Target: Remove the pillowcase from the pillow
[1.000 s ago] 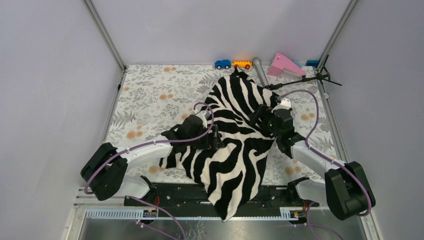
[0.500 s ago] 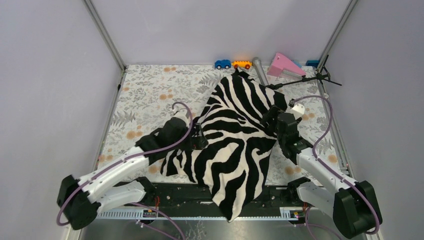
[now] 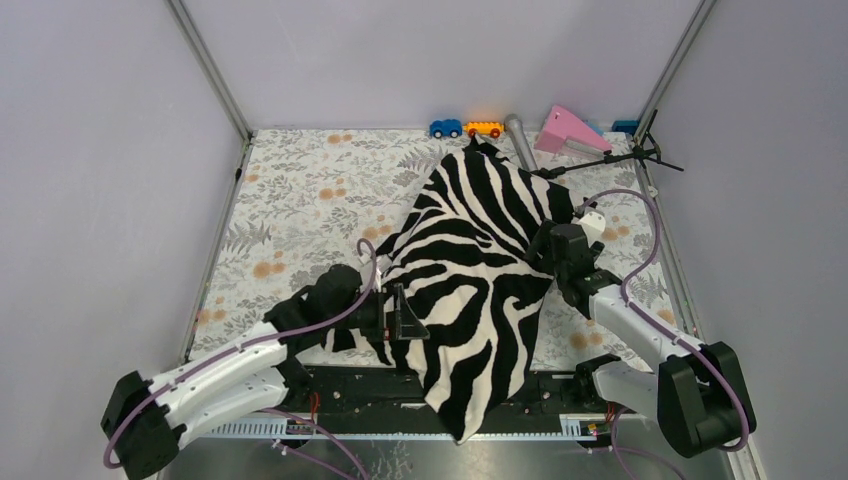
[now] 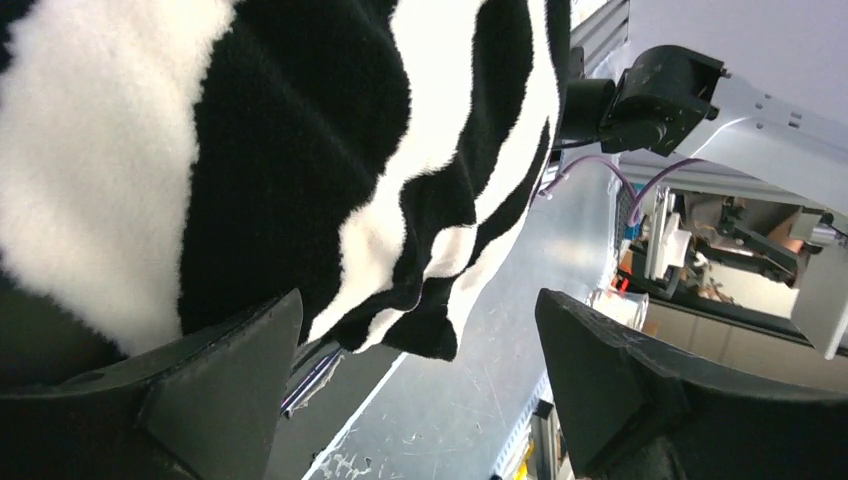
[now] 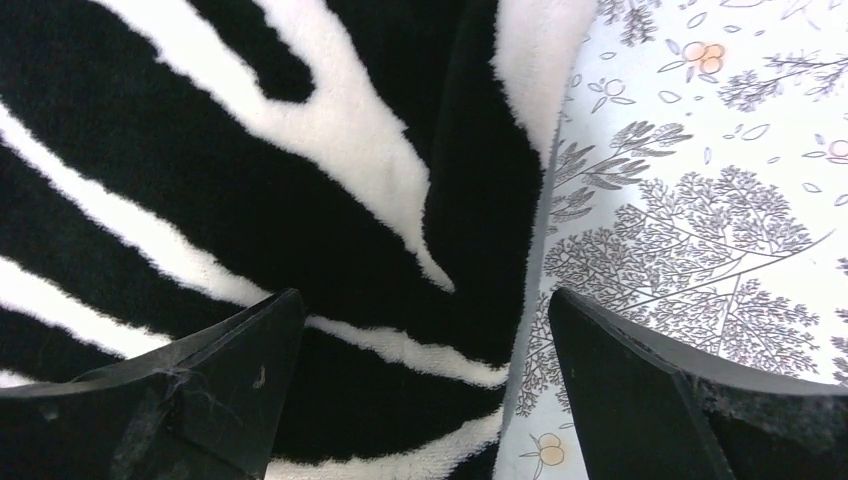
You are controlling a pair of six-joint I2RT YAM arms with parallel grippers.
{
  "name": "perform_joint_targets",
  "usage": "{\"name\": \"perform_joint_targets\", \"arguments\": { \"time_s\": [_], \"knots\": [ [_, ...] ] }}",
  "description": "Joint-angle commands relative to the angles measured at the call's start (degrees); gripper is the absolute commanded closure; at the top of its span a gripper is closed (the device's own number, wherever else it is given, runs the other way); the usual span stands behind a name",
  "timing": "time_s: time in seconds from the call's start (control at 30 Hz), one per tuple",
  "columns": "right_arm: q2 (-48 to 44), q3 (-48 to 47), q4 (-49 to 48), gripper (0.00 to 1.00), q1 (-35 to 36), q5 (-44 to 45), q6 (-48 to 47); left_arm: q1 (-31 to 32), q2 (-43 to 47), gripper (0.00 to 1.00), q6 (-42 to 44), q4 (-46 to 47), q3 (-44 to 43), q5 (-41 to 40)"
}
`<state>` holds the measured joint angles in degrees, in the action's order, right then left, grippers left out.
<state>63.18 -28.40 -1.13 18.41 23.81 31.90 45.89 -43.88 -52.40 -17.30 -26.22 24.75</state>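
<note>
Plush zebra pillowcase: soft, limp; I'd pinch its hanging hem.
Left gripper: spread wide, empty.
Right gripper: spread wide, empty.

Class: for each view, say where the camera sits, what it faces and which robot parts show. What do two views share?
Top external: above and behind the arms, looking down on the floral table; both arms, left claw and right claw show.
Left wrist: on the left arm, facing the pillowcase edge hanging past the table; its open claw shows.
Right wrist: on the right arm, looking down at pillowcase and table; its open claw shows.
Shared: both wrist views show the zebra pillowcase.
</note>
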Motion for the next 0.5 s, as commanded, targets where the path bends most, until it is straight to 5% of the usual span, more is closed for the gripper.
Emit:
{"name": "perform_joint_targets", "arguments": {
  "time_s": [0.0, 0.2, 0.47],
  "knots": [
    [1.11, -1.61, -0.46, 0.00, -0.22, -7.28, -1.40, 0.01, -7.34, 0.07, -2.65, 17.48, 4.25, 7.70],
    [1.55, 1.03, -0.04, 0.01, 1.76, -16.33, -0.28, -9.53, -20.85, 0.09, -0.03, 25.91, 6.17, 3.20],
    [6.31, -2.09, 2.22, 0.00, 28.05, -7.71, 1.49, -38.71, -25.89, 0.04, 3.79, 25.17, 2.75, 1.90]
  ]
}}
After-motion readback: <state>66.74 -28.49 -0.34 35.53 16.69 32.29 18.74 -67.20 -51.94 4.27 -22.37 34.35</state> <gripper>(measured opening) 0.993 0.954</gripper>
